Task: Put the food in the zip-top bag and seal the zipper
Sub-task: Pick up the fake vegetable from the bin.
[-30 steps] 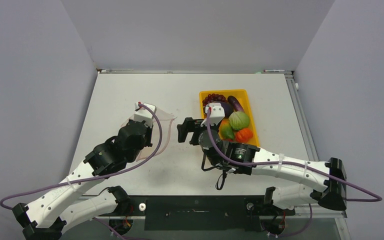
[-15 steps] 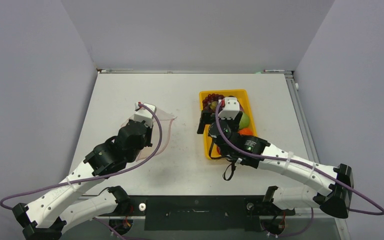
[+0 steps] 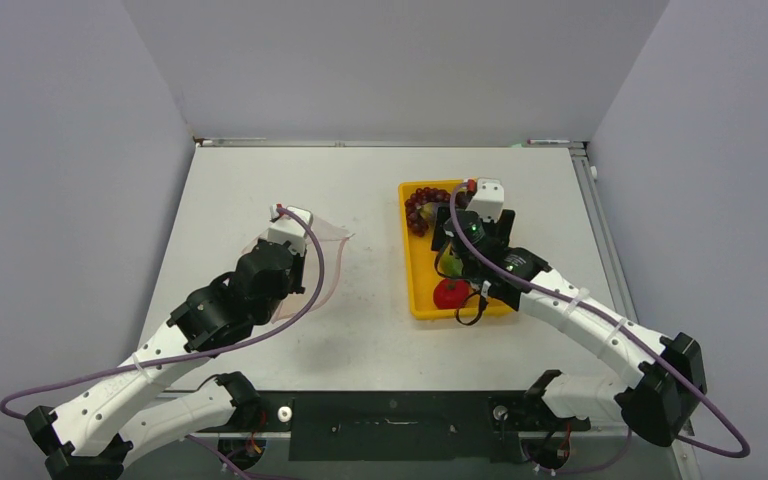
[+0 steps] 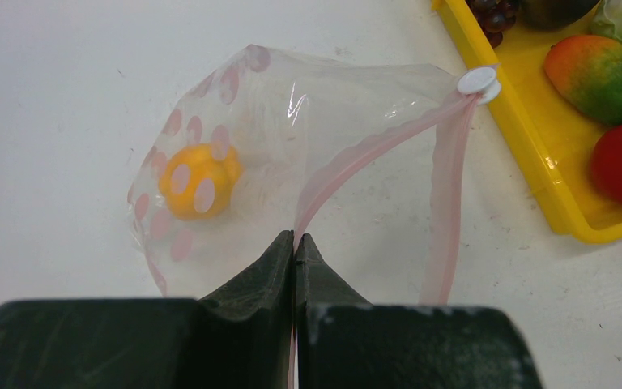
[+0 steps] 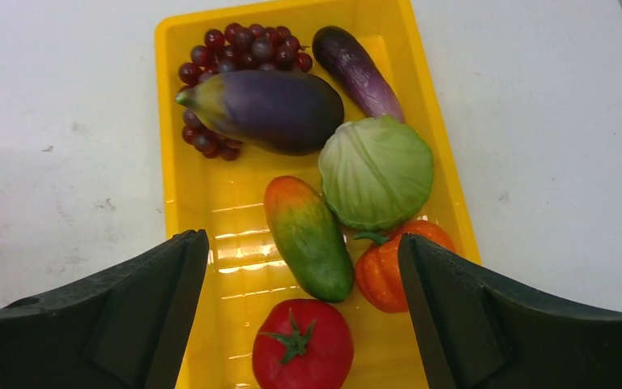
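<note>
Left hand [image 4: 295, 240] fully closed, tips pinching the zipper [image 4: 372, 150] near its near end. Pink strip runs from the tips up and right to a white slider tab [image 4: 478, 81], second strip drops back down toward the near edge, so the mouth gapes in a loop. Zip-top bag [image 4: 324, 97] clear with pink dots, held up over the desk [image 4: 73, 81] left of centre, body spread to the far left of the hand. One yellow-orange piece [image 4: 198, 182] already inside, at the left side of the bag.

Right hand [image 5: 301, 237] spread wide, nothing between the fingers, hanging over the yellow tray [image 5: 164, 121] right of the bag. Below it, near to far: red tomato [image 5: 304, 344] at the near end, green-orange piece [image 5: 308, 239] just beyond and touching it, orange piece [image 5: 389, 271] to its right, pumpkin maybe, partly cut off by the right finger. Green round cabbage [image 5: 377, 170] sits against the orange piece. Big eggplant [image 5: 275, 109] lies across the grape bunch [image 5: 243, 40] at the far left corner, slim eggplant [image 5: 356, 69] far right beside them. Tray and bag apart, slider tab near the tray's left wall.
</note>
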You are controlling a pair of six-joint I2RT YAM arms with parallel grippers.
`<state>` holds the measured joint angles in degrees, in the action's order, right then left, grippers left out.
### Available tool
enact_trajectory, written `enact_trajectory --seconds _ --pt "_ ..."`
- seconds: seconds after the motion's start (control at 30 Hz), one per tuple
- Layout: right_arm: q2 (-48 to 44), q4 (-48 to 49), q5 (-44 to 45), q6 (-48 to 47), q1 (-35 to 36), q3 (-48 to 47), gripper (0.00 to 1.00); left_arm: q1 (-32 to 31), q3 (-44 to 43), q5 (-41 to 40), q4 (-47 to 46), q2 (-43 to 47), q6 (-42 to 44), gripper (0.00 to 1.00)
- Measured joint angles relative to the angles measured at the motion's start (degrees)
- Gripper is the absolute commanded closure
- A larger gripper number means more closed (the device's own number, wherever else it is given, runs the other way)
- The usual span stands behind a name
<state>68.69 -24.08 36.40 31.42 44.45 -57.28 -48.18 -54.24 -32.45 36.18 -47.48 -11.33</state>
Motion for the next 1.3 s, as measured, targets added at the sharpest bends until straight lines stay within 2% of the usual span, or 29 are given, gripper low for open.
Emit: enact_trajectory --seconds 0.23,0.97,1.3 --pt "3.54 0.02 -6.38 -2.23 -6.38 2.78 0.10 0.02 0.00 0.20 0.00 0.00 0.00 1.00" --pt "12.79 4.96 -9.99 -4.02 -18.27 3.52 0.10 0.02 0.00 0.24 0.00 0.00 0.00 1.00" --pt "16.41 7.30 -13.14 -5.11 -20.15 3.52 0.10 0.02 0.00 0.22 0.00 0.00 0.00 1.00"
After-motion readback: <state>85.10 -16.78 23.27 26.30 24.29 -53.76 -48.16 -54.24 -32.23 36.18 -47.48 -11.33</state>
